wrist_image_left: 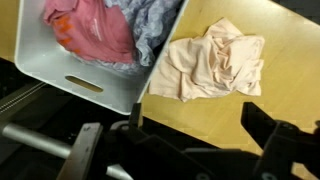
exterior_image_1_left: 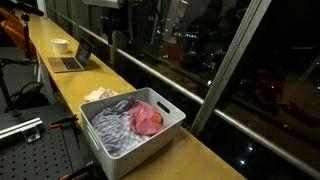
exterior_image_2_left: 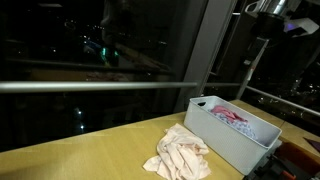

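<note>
Beige cloth lies crumpled on the wooden counter, just beside the white bin, which holds a pink garment and a grey garment. Gripper hangs well above, fingers spread, empty. Judged risks: a descent near the bin could strike its rim, and loose folds could give only a partial pinch

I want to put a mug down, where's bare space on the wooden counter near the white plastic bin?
Bare wooden counter lies between the crumpled beige cloth and the open grey laptop, and past the other end of the white plastic bin. The bin itself is crowded with pink and grey clothes, the cloth close beside it.
</note>
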{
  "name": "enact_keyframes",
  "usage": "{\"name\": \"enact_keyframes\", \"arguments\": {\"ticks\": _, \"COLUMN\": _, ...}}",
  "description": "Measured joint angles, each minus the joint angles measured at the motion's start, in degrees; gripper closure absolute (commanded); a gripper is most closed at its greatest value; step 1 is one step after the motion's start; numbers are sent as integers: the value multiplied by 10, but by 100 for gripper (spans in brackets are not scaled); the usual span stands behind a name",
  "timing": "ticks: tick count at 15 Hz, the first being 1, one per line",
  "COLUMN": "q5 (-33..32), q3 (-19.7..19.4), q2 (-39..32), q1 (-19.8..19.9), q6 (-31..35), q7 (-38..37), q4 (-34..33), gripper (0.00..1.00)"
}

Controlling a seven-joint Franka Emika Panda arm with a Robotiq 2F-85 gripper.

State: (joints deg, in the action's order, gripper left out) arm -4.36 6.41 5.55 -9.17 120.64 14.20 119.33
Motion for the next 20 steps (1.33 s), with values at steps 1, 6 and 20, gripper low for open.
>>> {"name": "enact_keyframes", "arguments": {"ticks": 1, "q5": 0, "q3": 10, "q2": -15, "q1": -7, "q6": 12, "q7": -11, "q4": 0, "gripper": 0}}
{"name": "enact_keyframes", "arguments": {"ticks": 6, "q5": -3, "q3": 44, "q2": -118, "q1": -30, "q6": 81, "q7": -44, "q4": -18, "gripper": 0}}
{"name": "enact_keyframes", "arguments": {"ticks": 20, "q5": -49, "q3": 45, "q2": -407, "q1": -80, "q6": 158, "q7": -100, "q4": -121, "gripper": 0}}
